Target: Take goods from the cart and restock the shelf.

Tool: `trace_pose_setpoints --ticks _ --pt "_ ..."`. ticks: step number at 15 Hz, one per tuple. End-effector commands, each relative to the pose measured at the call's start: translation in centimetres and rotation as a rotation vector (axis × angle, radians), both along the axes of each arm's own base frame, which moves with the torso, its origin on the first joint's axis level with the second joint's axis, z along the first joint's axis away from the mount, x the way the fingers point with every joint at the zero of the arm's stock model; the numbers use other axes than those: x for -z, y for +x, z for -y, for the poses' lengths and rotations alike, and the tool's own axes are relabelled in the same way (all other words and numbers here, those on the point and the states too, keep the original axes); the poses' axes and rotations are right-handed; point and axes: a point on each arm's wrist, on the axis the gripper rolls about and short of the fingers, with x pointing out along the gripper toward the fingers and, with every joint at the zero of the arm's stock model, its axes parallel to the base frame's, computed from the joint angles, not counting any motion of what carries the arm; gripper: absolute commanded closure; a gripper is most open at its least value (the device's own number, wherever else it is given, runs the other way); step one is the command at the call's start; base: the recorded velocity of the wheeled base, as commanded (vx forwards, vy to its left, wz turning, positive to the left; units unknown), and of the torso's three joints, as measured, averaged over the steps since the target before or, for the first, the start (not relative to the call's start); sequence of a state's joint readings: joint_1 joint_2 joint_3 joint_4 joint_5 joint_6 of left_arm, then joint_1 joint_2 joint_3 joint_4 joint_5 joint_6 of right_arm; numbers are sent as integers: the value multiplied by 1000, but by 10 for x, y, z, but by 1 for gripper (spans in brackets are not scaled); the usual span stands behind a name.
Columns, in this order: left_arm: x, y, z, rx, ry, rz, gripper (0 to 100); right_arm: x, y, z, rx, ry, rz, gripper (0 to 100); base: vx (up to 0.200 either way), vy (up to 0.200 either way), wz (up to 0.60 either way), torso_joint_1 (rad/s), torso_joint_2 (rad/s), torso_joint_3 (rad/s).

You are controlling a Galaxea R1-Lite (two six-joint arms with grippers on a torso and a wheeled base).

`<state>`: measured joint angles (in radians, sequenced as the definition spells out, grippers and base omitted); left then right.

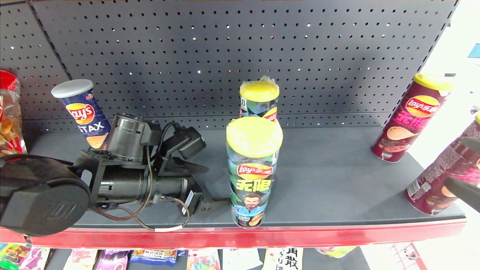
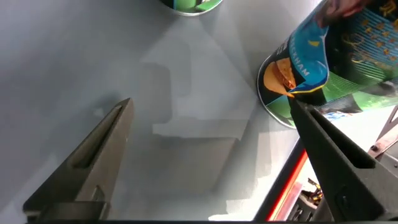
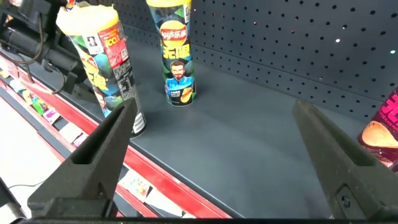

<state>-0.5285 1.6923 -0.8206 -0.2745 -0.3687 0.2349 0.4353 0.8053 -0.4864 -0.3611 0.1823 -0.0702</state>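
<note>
- Dark grey metal shelf, smooth, w/ glossy red front lip; perforated back panel behind.
- Front green chip tube: printed cylinder, yellow plastic lid on, contents hidden. Stands mid-shelf nr the front edge.
- Rear green chip tube: same type, yellow lid w/ crinkled film at rim. Behind the front one, apart.
- Blue chip tube: grey lid, back L of shelf.
- Back maroon chip tube: yellow lid, R side.
- Front maroon chip tube: R end, nr edge.
- Left claw: fingers apart, nothing between; one finger just beside the front green chip tube's base.
- Right claw: fingers spread, empty, over the shelf's R part nr the front maroon chip tube.
</note>
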Motion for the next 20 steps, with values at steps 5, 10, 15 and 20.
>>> trace_pose_setpoints --ticks 5,10,15,20 --pt "-1 1 1 -4 -4 2 0 0 1 0 -2 -2 -3 0 0 0 0 0 0 0" --pt "-36 -31 -55 -169 -58 111 0 6 1 6 82 -6 -11 0 0 0 0 0 0 0" --pt "-66 -133 -118 -457 -99 342 0 6 -27 29 307 9 51 0 0 0 0 0 0 0" --pt "-46 -240 -153 -760 -71 490 0 22 -66 35 478 1 5 0 0 0 0 0 0 0"
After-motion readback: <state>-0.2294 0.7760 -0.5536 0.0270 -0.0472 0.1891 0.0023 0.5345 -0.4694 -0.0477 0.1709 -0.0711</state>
